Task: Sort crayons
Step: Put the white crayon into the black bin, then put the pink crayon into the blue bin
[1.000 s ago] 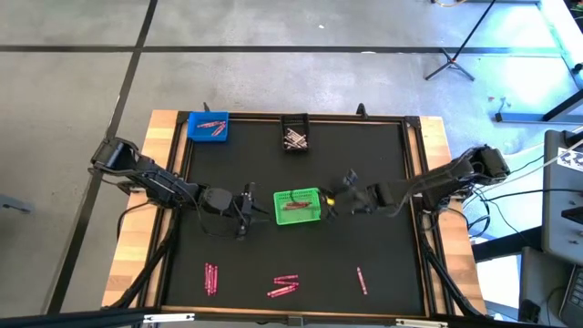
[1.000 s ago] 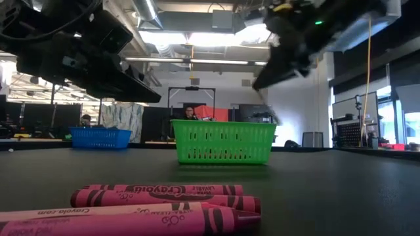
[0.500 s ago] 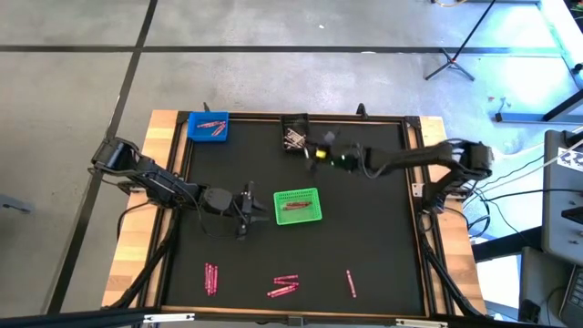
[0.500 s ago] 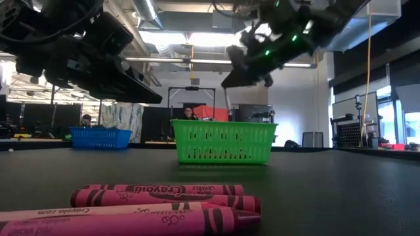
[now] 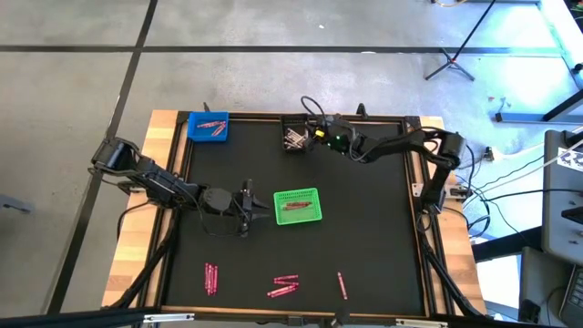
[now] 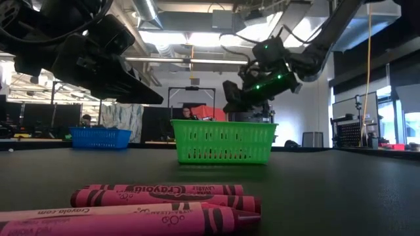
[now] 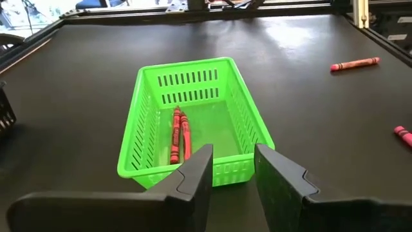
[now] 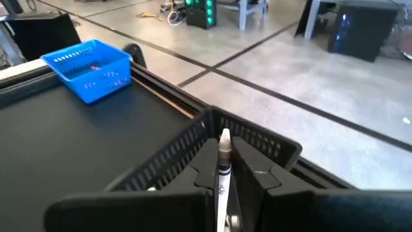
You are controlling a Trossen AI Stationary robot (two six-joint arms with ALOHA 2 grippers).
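Across the black table [image 5: 383, 228] sit three bins: the green bin [image 5: 298, 206] at the middle, the blue bin [image 5: 208, 126] at the far left corner, and the black bin [image 5: 294, 137] at the far edge, a little right of the blue one. My right gripper [image 8: 222, 169] hovers over the black bin, its fingers pinched narrow on a pale crayon [image 8: 223, 169] that stands up between them, tip toward the bin's wall. My left gripper [image 7: 232, 177] waits just left of the green bin, fingers apart and holding nothing.

Loose pink crayons [image 5: 283, 286] lie along the near edge: a pair at the near left, a small cluster at the near middle, a single one further right. Two red ones [image 7: 179, 134] lie side by side in the green bin, more pink ones in the blue bin, and pale ones in the black.

I judge these sticks very light and stiff, but brittle wax: squeezed hard or levered sideways, one would likely snap. The paper wrapper gives my pads some bite; the bare tip is slicker. I would take each one across its wrapped middle, fingers square to its length, with a gentle close. Those lying touching each other will be awkward, since closing on one may drag its neighbour along.
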